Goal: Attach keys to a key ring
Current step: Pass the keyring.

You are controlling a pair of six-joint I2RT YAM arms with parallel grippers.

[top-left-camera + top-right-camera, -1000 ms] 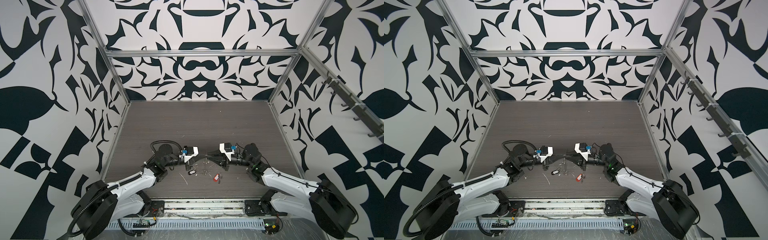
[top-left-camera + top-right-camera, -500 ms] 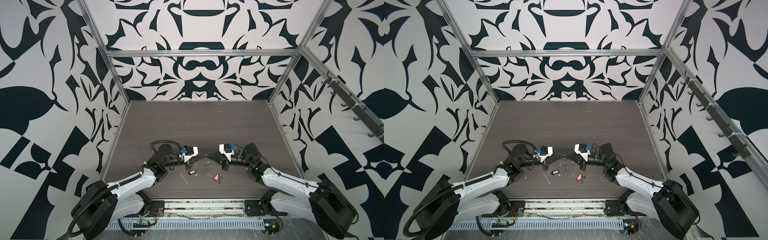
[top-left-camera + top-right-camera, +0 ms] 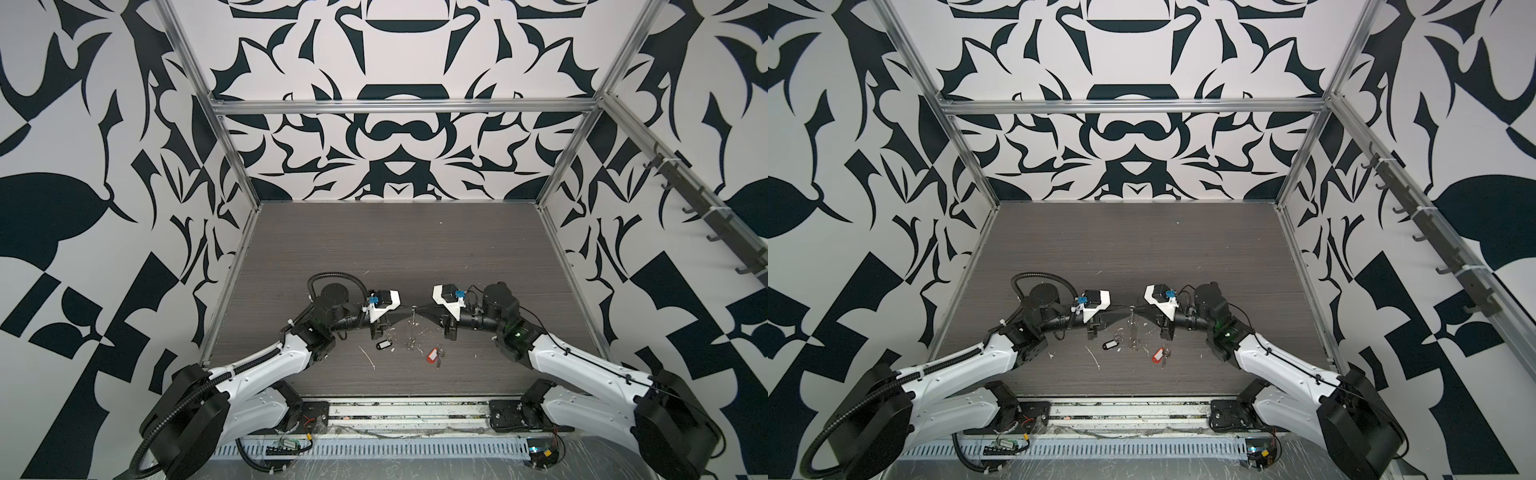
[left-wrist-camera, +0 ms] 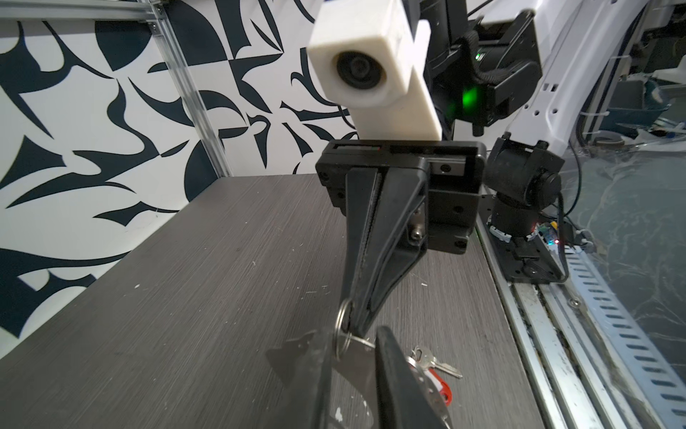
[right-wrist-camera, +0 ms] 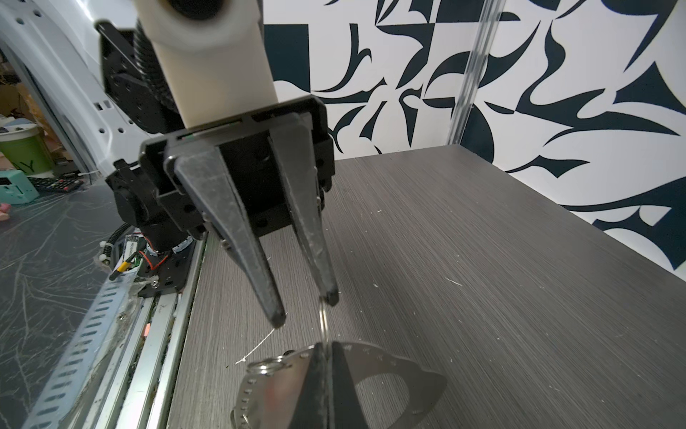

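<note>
The key ring hangs between my two grippers, a silver wire ring [image 4: 342, 327] with a thin grey holed sheet [image 5: 267, 386] below it. In a top view it is an edge-on sliver [image 3: 1133, 328]. My right gripper [image 4: 357, 327] is shut on the ring. My left gripper [image 5: 302, 307] is open, one fingertip [image 5: 330, 297] against the ring's top and the other apart. The keys lie on the table nearer the front. One bunch has a black tag [image 3: 384, 345] and one has a red tag [image 3: 432, 356], which is also in the left wrist view [image 4: 443, 390].
White scraps, one a long sliver [image 3: 368, 357], lie scattered over the dark wood-grain table [image 3: 395, 249] around the keys. A metal rail [image 3: 407, 409] runs along the front edge between the arm bases. Patterned walls close in the left, right and back.
My right gripper has closed on the ring. My left gripper's jaws have parted and let it go. Both arms stay almost where they were, tip to tip.
</note>
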